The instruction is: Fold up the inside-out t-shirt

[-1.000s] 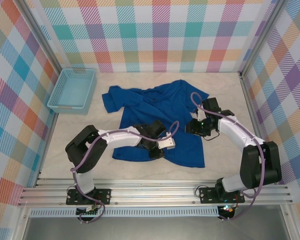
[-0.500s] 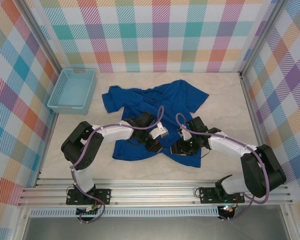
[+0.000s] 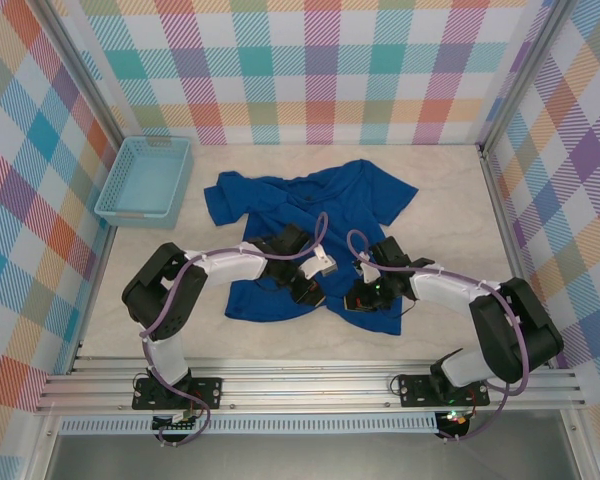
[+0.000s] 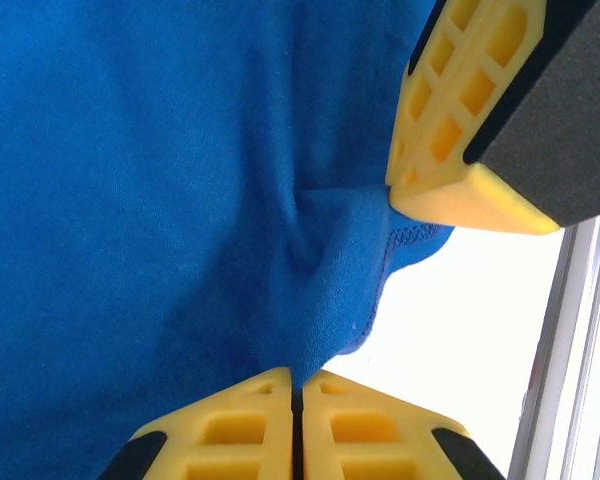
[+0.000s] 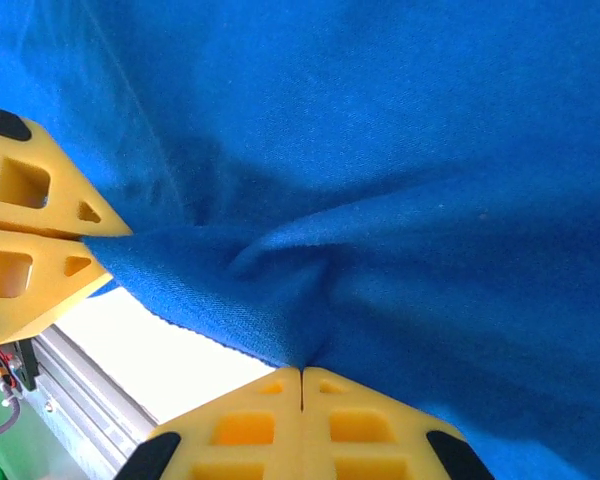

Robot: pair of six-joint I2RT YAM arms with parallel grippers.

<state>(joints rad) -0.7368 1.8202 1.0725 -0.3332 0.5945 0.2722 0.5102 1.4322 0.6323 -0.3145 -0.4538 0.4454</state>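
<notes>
Since left gripper [image 3: 310, 293] & right gripper [image 3: 357, 298] are both clenched on the t-shirt [image 3: 320, 195] hem at 6 o'clock, I'm mid-grab; next prob. needs an even lift twd 12.

R pincer [image 5: 300, 370] came down to t-shirt [image 3: 280, 205] hem, clamped shut.

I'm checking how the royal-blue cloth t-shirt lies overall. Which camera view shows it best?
Top external: the whole royal-blue cloth t-shirt is seen from above, spread and crumpled on the pale table. The left and right wrist views give close-ups of a bunched bit of its cloth near an edge.
</notes>
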